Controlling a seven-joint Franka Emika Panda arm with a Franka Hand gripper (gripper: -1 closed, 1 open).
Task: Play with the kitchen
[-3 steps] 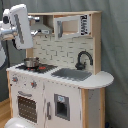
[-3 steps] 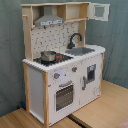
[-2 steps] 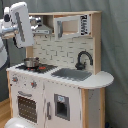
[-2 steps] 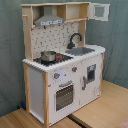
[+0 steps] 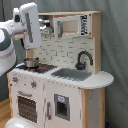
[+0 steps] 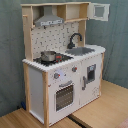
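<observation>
One arm (image 5: 17, 30) is all I have, raised at the first exterior view's upper left beside the kitchen (image 5: 60, 80), my grip unreadable, so I judge a slow, level approach toward the open upper cabinet door avoids clipping the hood (image 6: 49, 20).

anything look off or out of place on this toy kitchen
Only one thing stands out: the upper cabinet door is swung open in the second exterior view. Otherwise the kitchen looks tidy: the pot sits upright on the stovetop, the oven door looks shut, and nothing is spilled.
</observation>
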